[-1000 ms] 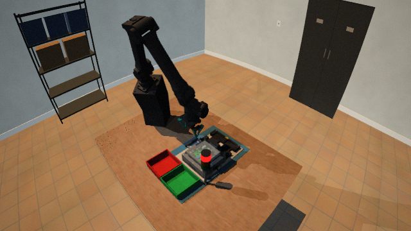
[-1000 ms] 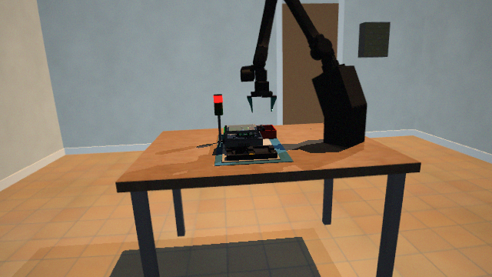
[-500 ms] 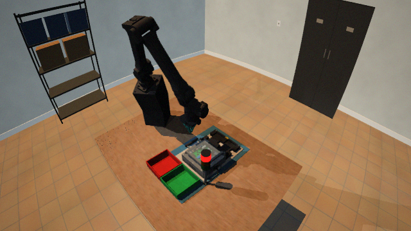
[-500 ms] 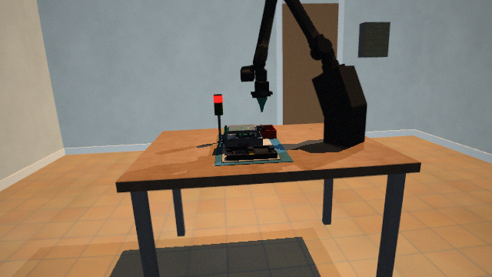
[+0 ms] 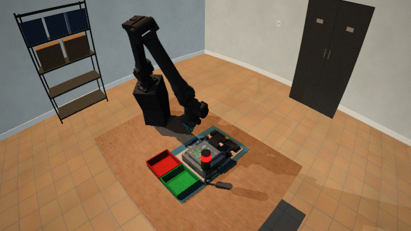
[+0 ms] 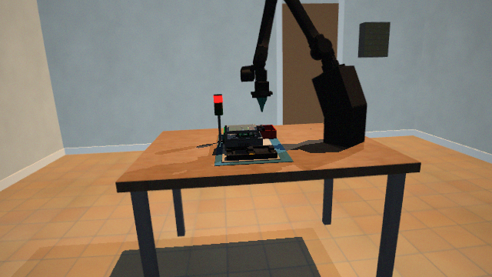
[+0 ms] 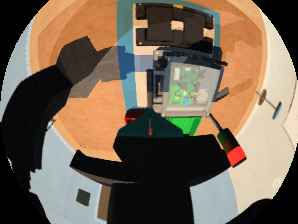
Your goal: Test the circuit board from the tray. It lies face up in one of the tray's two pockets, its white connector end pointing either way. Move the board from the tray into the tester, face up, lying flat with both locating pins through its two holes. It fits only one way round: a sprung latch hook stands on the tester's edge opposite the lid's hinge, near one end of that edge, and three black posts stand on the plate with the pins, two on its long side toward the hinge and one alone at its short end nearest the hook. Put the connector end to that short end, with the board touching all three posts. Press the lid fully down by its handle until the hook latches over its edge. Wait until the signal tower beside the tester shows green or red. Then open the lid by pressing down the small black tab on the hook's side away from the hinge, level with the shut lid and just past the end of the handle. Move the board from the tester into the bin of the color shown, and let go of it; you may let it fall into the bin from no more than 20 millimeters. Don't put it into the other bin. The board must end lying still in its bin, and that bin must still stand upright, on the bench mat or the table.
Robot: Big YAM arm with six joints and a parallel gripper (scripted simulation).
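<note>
Standing on the wooden table (image 6: pixel 173 161), the arm's dark pedestal (image 5: pixel 154 102) is found behind the blue bench mat (image 5: pixel 245 148), with the arm reaching forward and down over the mat's rear edge. On the mat, the tester (image 5: pixel 192 158) is seen with its clear lid (image 7: pixel 189 86) shut, and the circuit board (image 7: pixel 181 90) is visible through that lid, lying inside the tester. The tray (image 5: pixel 225 141) is placed just beyond the tester, away from the bins, and appears vacant. The red bin (image 5: pixel 163 163) and green bin (image 5: pixel 180 180) are set side by side, just beside the tester on its other side. The signal tower (image 5: pixel 205 157) is lit red, so the red bin is judged to be the destination.

The gripper (image 6: pixel 262 105) is held above the tester, well apart from it, on the pedestal side, jaws clenched together on nothing and pointing straight down. The next step is judged to be pressing the latch tab with the closed tips; the tab itself is too small to be made out. The tester therefore lies below and slightly forward of the jaws. Open room is noted above the lid; the tower stands close on the far side and should be avoided.
</note>
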